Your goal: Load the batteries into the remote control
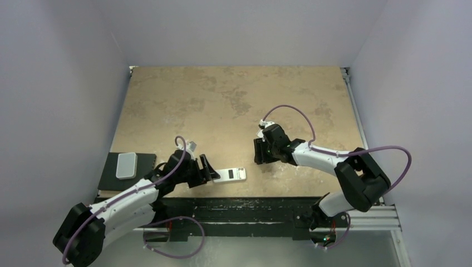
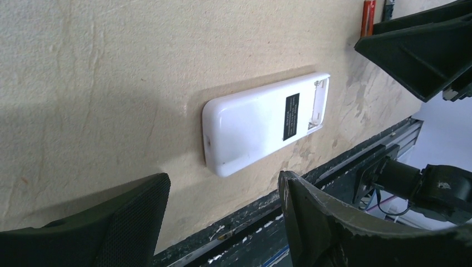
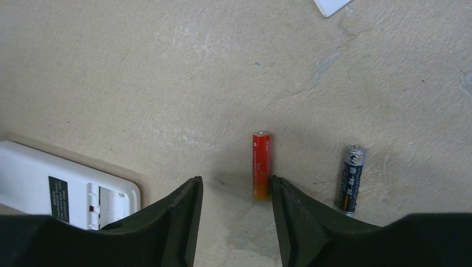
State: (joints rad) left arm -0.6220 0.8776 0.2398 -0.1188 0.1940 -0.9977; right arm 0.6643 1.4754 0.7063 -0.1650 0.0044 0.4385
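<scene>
The remote control [image 1: 230,174] lies face down near the table's front edge, its plain white back [image 2: 266,121] up with a black label. The battery bay at its far end [image 2: 318,103] stands uncovered. My left gripper [image 2: 222,192] is open, just short of the remote's near end and apart from it. The reddish-orange battery [image 3: 261,165] lies flat on the table, right by the inner tip of one finger of my open right gripper [image 3: 235,186]. The dark battery [image 3: 351,179] lies to its right, outside the jaws. The remote [image 3: 61,192] shows at lower left there.
A light-grey rounded plate [image 1: 126,165] rests on a black pad [image 1: 146,162] at the table's left front. A corner of a white flat piece [image 3: 332,5] shows at the top of the right wrist view. A black rail [image 1: 250,208] runs along the near edge.
</scene>
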